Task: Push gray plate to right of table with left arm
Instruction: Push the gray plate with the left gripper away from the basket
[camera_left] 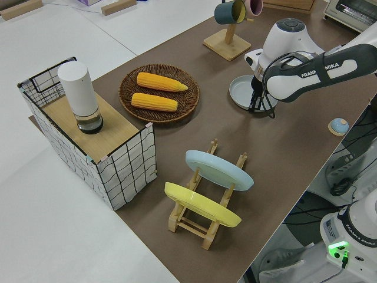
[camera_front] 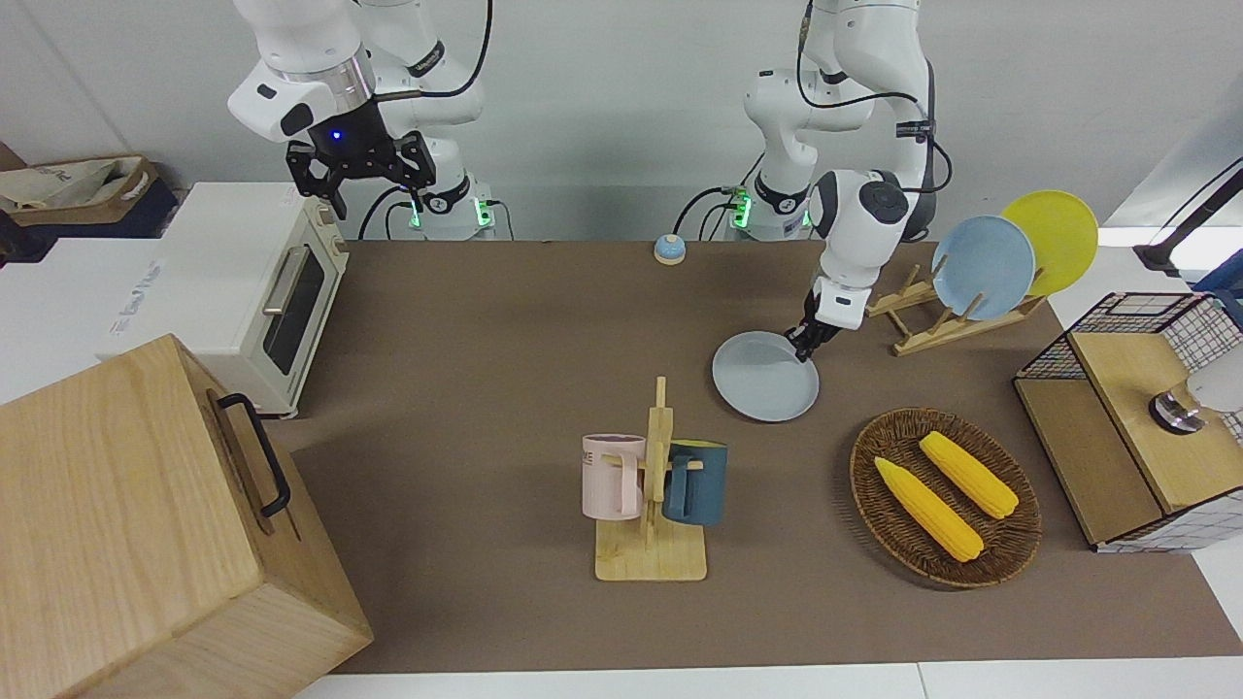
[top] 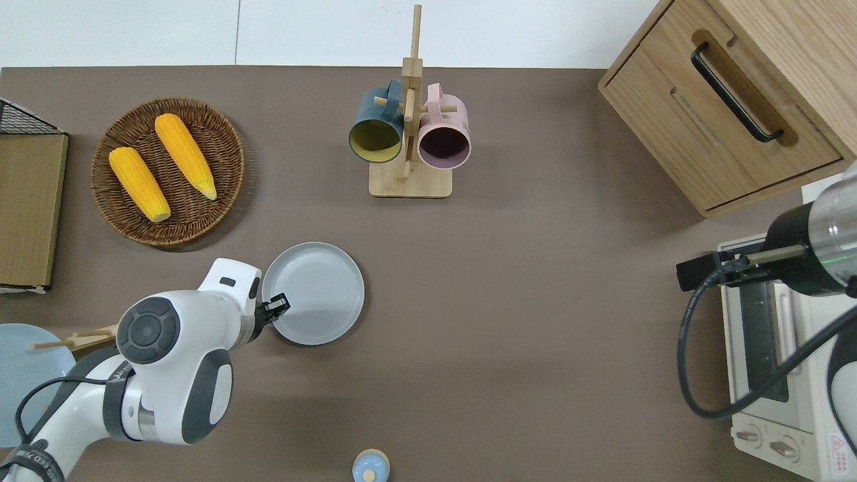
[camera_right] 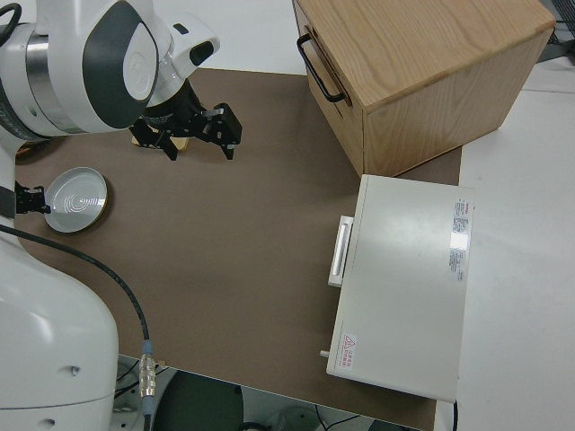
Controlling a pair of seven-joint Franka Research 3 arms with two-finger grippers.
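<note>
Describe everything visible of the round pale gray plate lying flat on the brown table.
The round pale bluish-gray plate is shallow, with a thin raised rim and a smooth, empty inside. It lies flat and upright on the brown table, between the wooden mug rack and the robots. The left gripper sits low at its rim, at the edge toward the left arm's end, apparently touching it.

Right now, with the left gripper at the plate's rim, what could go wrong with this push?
The left gripper meets the gray plate off-centre at its rim, so the plate may spin or slip aside. Veering away from the robots, it could strike the mug rack. The right arm is parked.
</note>
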